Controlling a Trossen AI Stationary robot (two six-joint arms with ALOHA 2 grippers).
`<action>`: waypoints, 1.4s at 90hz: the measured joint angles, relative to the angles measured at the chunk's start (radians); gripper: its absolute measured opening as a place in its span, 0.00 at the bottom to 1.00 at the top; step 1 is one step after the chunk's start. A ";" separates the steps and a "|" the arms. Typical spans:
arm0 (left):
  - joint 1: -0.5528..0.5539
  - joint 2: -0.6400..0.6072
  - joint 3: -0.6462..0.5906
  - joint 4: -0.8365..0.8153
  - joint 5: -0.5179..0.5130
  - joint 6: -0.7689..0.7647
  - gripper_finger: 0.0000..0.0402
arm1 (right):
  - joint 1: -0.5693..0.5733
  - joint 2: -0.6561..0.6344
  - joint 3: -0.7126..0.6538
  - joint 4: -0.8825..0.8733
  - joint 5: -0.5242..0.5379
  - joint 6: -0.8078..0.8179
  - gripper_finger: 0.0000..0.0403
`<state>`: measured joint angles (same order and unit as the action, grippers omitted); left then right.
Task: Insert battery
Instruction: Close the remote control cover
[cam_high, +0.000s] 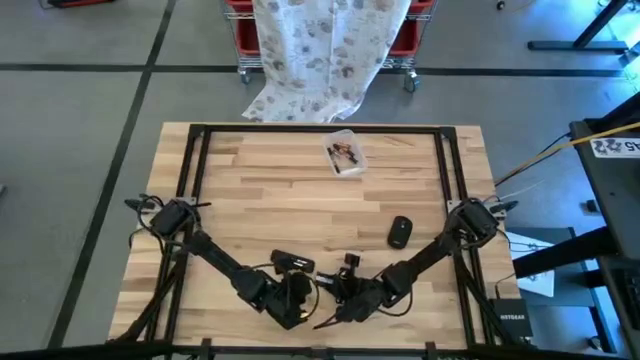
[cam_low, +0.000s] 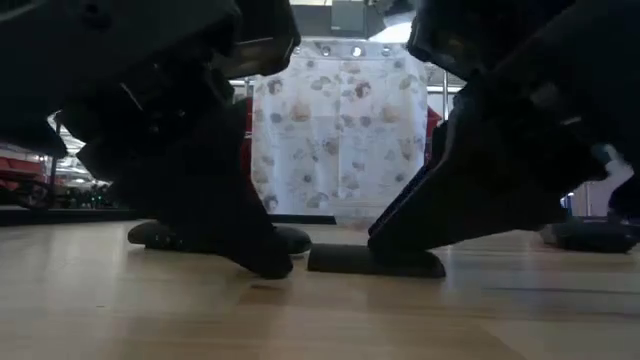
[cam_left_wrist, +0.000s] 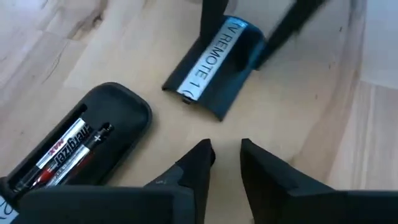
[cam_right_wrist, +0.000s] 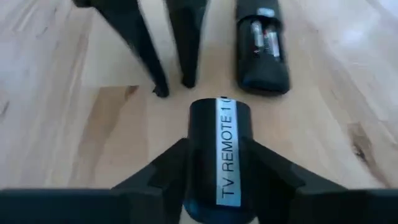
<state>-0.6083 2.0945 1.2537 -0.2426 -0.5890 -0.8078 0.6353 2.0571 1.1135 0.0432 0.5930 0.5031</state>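
Your batteries (cam_left_wrist: 73, 147) already sit side by side in the open bay of the remote (cam_left_wrist: 87, 146), which lies face down on the table (cam_high: 300, 190) near the middle of its front edge. From what the wrist views show, the insertion itself looks done; what seems left is closing the compartment.

The battery cover (cam_right_wrist: 222, 152), the dark piece labelled "TV REMOTE 1", lies just beside the remote, apart from it, a strip of bare wood between them. Your right gripper (cam_right_wrist: 214, 163) straddles it with its jaws spread to the cover's width, one finger along each long side. Whether the fingers actually press on it you cannot tell; in the low view the cover (cam_low: 375, 261) lies flat on the wood.

Your left gripper (cam_left_wrist: 225, 163) stands tips-down on the table between remote and cover, jaws parted by a narrow gap and holding nothing.

Farther back, a black mouse (cam_high: 400, 231) and a small clear plastic tub lie untouched.
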 joint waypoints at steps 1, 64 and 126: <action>0.000 0.000 0.000 0.000 0.000 0.000 0.21 | 0.000 0.000 0.007 -0.014 0.000 -0.002 0.40; 0.072 0.011 -0.004 0.121 -0.026 0.082 0.36 | -0.007 0.002 -0.008 -0.120 -0.046 0.097 0.59; 0.073 -0.062 -0.004 0.130 -0.089 0.221 0.29 | -0.009 0.008 -0.010 -0.090 -0.002 0.119 0.59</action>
<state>-0.5350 2.0324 1.2495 -0.1122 -0.6777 -0.5864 0.6268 2.0655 1.1030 -0.0467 0.5915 0.6219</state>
